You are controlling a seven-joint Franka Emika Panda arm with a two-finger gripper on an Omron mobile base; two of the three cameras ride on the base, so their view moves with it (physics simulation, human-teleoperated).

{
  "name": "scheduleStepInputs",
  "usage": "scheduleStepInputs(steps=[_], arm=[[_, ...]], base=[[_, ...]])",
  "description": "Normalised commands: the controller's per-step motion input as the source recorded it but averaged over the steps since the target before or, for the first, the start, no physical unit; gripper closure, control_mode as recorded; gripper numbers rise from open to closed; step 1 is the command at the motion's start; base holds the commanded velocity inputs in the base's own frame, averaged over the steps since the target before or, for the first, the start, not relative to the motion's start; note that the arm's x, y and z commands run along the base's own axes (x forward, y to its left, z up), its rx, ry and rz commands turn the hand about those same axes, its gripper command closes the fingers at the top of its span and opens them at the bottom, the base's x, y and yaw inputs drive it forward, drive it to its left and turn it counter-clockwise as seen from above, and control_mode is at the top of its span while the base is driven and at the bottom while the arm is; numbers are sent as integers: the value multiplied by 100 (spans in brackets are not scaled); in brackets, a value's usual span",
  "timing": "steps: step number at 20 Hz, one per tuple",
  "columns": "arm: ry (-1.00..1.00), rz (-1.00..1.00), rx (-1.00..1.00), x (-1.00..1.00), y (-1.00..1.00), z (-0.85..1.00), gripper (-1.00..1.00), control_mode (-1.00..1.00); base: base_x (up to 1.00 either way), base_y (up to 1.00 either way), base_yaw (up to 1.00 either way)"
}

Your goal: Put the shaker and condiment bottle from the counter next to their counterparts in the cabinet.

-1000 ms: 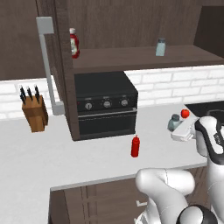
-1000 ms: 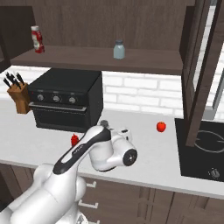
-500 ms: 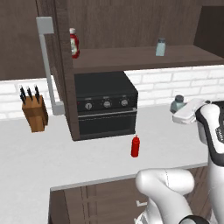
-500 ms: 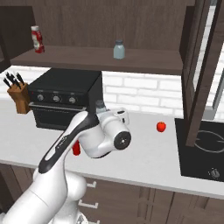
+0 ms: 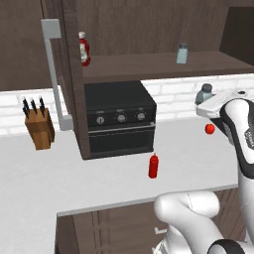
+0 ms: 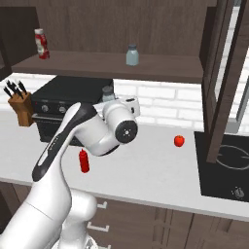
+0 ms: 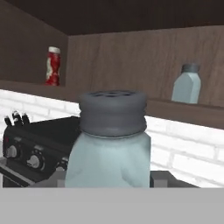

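Since a second ago the hand (image 5: 207,103) has risen from the counter (image 5: 74,173) with the shaker (image 7: 111,144) clamped between its fingers, and it now hangs high, near the level of the cabinet (image 5: 149,67) shelf. I think the shaker is kept upright so that it can be set straight beside the pale blue shaker (image 5: 182,53) on the shelf. The condiment bottle (image 5: 154,165) stands on the counter, in front of the black oven (image 5: 119,124), not yet picked. Its counterpart, the white-capped red bottle (image 5: 84,48), is at the shelf's left end.

Kitchen: countertop oven (image 5: 119,121), knife block (image 5: 39,128), hob (image 6: 227,163).
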Motion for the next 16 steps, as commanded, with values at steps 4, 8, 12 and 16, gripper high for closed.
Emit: scheduleStepInputs(steps=[4, 8, 12, 16], arm=[[0, -3, 2, 0, -2, 80, 100, -100], [-1, -1, 6, 0, -12, 69, 100, -100], [-9, 0, 7, 0, -23, 43, 100, -100], [-6, 0, 10, 14, -20, 12, 100, -100]], base=[[0, 0, 0], [0, 0, 0], [0, 0, 0], [0, 0, 0]])
